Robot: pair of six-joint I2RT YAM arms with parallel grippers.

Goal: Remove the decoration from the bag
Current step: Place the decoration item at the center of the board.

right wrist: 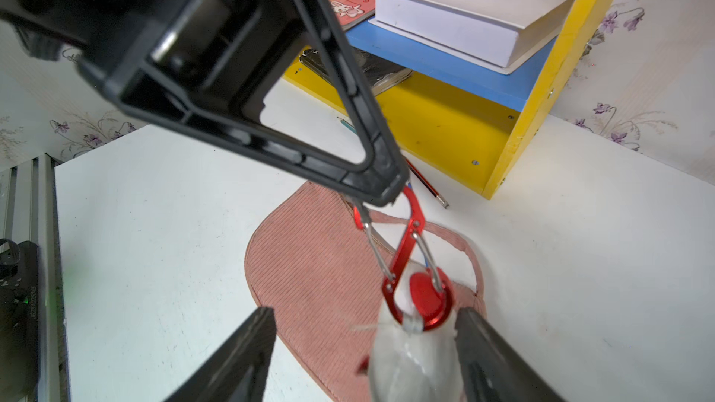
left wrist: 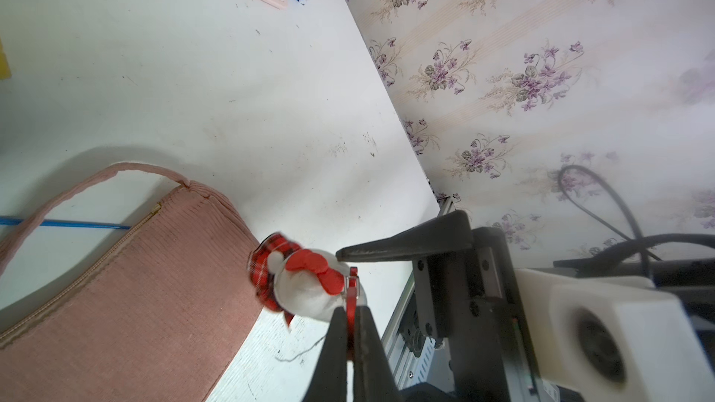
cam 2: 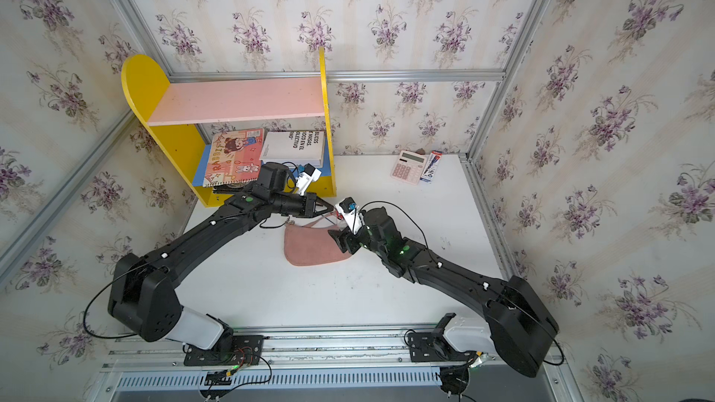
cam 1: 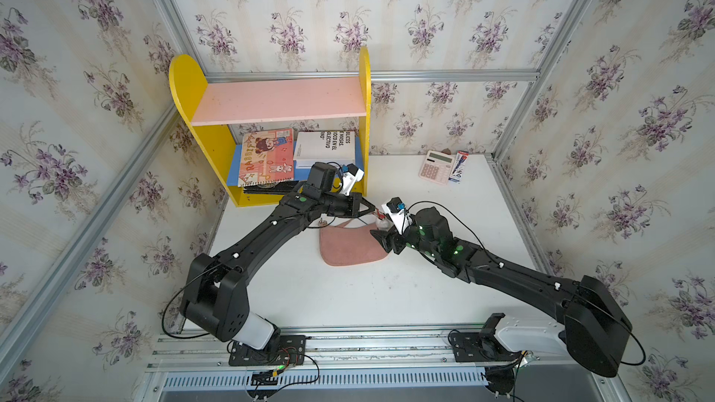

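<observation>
– Right wrist view: left gripper [right wrist: 387, 187] is pinched shut on the red clasp [right wrist: 404, 253]; right gripper [right wrist: 365, 313] gapes, the decoration [right wrist: 414, 361] between its jaws.
– Where's that, relative to the bag [right wrist: 309, 264]?
– Hanging over its one-o'clock corner; whether it's unhooked, I can't tell.
– Then I'd close squarely on the decoration's body, hold the clasp steady, and pull toward three o'clock.

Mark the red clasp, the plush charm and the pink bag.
Red metal carabiner clasp [right wrist: 401, 259], right wrist view, on its straight spine.
White plush charm with tartan hat [left wrist: 305, 297], left wrist view, on its white body.
Dusty-pink ribbed half-moon bag [left wrist: 135, 303], left wrist view, on its front panel.
</observation>
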